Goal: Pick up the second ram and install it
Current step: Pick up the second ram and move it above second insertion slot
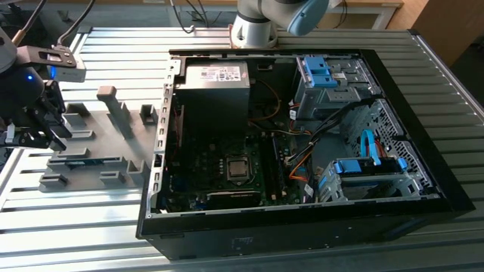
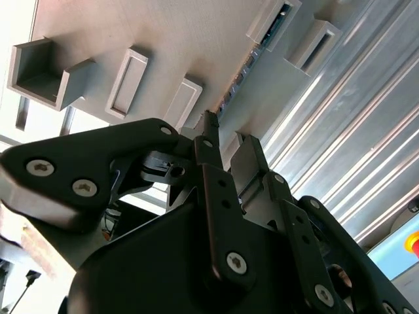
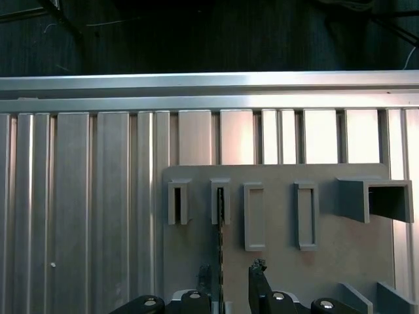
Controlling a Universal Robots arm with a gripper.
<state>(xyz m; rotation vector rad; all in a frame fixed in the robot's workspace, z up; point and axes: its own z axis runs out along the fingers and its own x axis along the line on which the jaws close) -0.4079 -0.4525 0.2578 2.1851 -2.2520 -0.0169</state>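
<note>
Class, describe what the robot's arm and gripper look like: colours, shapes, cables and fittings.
The arm is silver-grey and cylindrical with a pale blue joint cap. The gripper is black, its two flat-linked fingers fastened by silver screws. In the exterior view a grey boxy mount sits above it, a blue light glows on its body, and dark cables lead away.

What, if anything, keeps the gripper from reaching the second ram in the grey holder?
Nothing visible, so probably yes: the gripper hangs over the second ram, standing on edge in the grey holder, open jaws either side of it.
</note>
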